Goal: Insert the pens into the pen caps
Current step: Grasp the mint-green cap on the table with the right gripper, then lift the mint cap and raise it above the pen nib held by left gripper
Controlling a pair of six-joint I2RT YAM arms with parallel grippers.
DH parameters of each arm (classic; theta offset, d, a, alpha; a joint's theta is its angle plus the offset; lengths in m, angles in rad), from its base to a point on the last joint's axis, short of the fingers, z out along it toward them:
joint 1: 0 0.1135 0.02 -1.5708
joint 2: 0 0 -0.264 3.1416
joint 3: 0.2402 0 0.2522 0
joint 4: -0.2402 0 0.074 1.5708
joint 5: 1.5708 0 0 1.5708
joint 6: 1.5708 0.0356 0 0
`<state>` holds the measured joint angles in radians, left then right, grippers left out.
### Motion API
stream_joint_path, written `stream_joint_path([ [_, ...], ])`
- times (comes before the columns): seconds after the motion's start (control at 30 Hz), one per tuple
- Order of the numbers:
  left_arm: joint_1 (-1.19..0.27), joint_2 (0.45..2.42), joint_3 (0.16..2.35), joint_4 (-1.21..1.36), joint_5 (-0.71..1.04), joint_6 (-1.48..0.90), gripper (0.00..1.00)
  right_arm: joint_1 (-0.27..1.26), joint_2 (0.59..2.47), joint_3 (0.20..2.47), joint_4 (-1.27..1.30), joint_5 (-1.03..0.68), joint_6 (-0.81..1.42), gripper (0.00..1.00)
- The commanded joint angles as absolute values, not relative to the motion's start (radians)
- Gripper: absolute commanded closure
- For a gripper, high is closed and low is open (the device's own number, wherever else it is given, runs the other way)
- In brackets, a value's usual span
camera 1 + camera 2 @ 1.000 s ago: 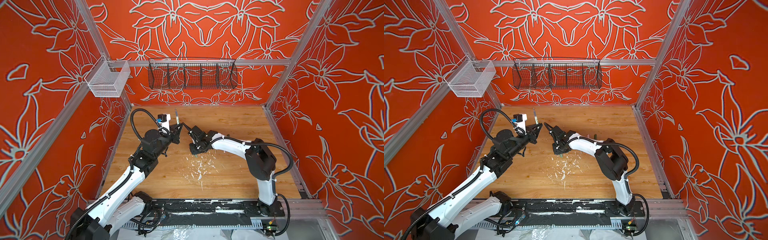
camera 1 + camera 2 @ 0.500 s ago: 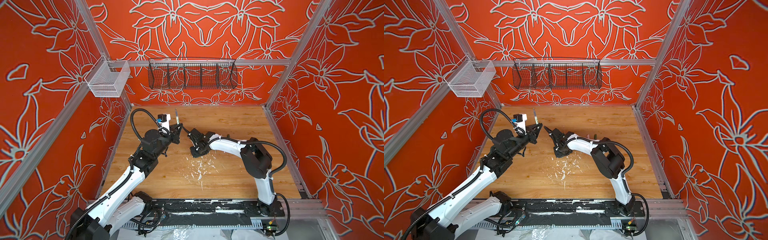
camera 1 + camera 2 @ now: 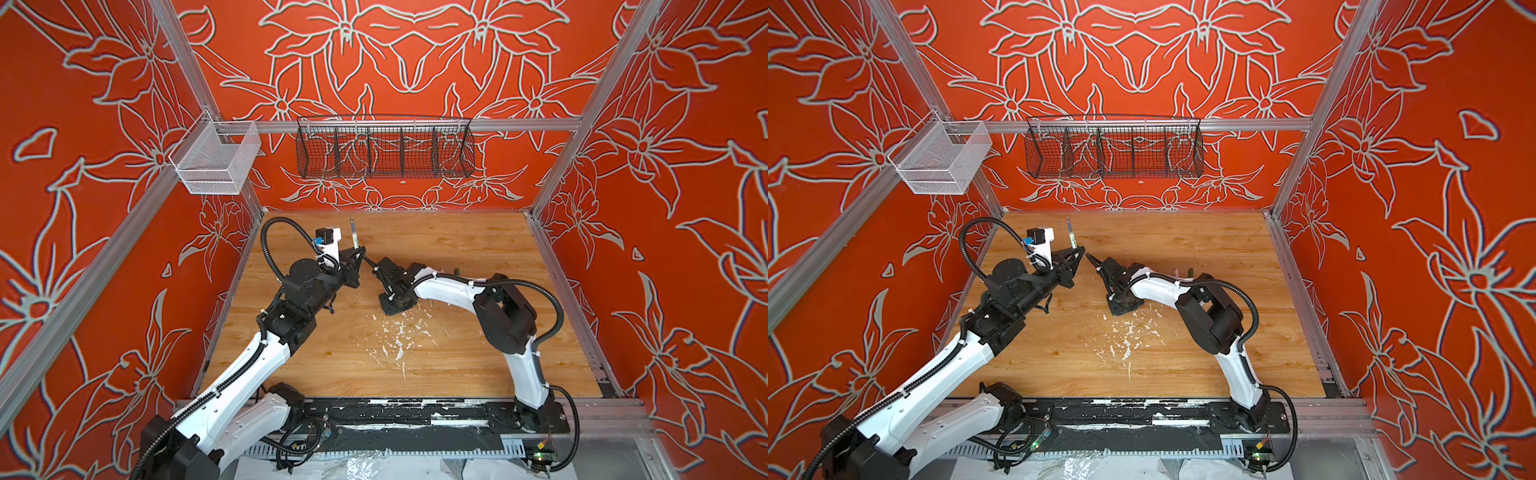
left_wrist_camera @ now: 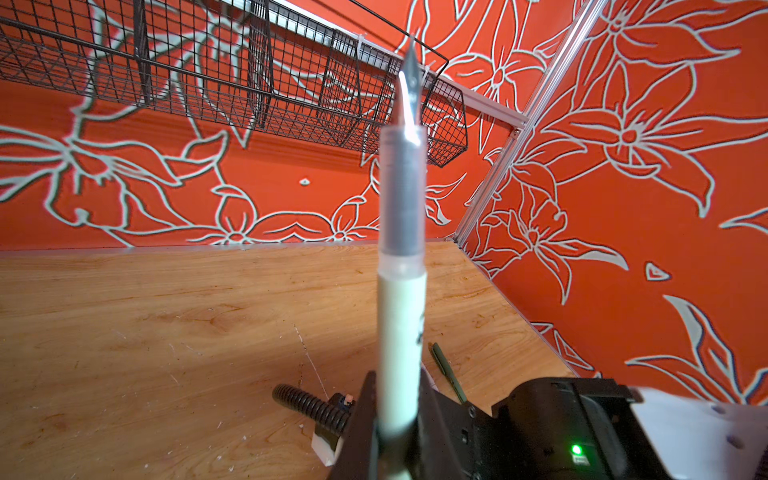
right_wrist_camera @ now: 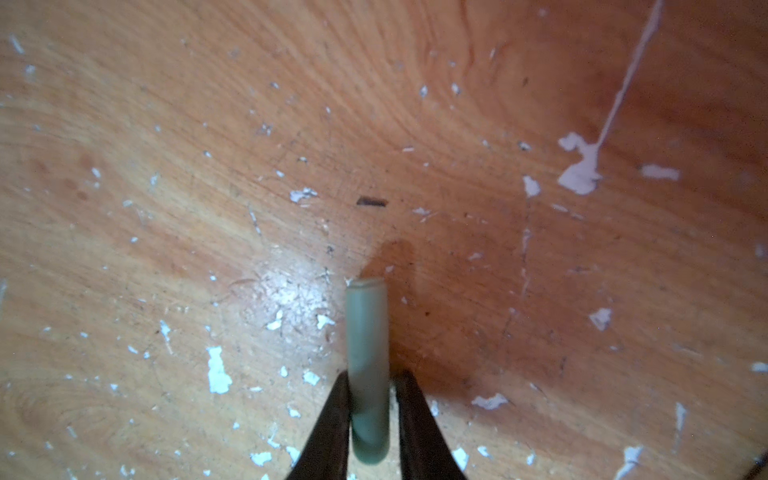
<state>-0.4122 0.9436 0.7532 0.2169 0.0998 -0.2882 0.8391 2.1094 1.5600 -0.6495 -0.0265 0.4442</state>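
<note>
My left gripper (image 3: 360, 250) (image 4: 398, 376) is shut on the pale green pen (image 3: 352, 233) (image 4: 402, 316), held upright with its dark pointed tip up, in both top views at the back left of the table. My right gripper (image 3: 368, 260) (image 5: 370, 376) sits just right of it, fingertips pointing down at the table. In the right wrist view a pale green pen cap (image 5: 366, 332) sticks out forward from between its dark fingers (image 5: 332, 415), low over the wood. A dark green pen (image 4: 448, 372) lies on the table behind the right arm.
White paint flecks (image 3: 399, 336) are scattered over the wooden table (image 3: 478, 357) in front of the right gripper. A black wire basket (image 3: 384, 151) hangs on the back wall and a white mesh basket (image 3: 216, 160) at the left corner. Aluminium frame rails edge the table.
The right arm's elbow has shifted a little to the left and its jaws have narrowed around the cap. The left arm and its pen have stayed still.
</note>
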Motion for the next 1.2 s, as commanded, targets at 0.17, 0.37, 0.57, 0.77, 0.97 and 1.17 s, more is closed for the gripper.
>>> stream_joint_path([
  [0.17,-0.410,0.939,0.782,0.217,0.106,-0.275,1.00,0.839,2.168,1.620,-0.679,0.005,0.422,0.78],
  [0.37,-0.409,0.939,0.782,0.217,0.105,-0.273,1.00,0.835,2.166,1.624,-0.656,-0.016,0.422,0.75],
  [0.57,-0.410,0.936,0.782,0.216,0.103,-0.271,1.00,0.834,2.182,1.645,-0.653,-0.026,0.423,0.75],
  [0.77,-0.410,0.937,0.782,0.214,0.101,-0.269,1.00,0.833,2.198,1.659,-0.660,0.001,0.416,0.77],
  [0.97,-0.410,0.937,0.782,0.214,0.101,-0.268,1.00,0.833,2.192,1.665,-0.663,0.005,0.413,0.82],
  [1.17,-0.410,0.937,0.782,0.213,0.100,-0.264,1.00,0.833,2.151,1.636,-0.629,-0.013,0.417,0.84],
])
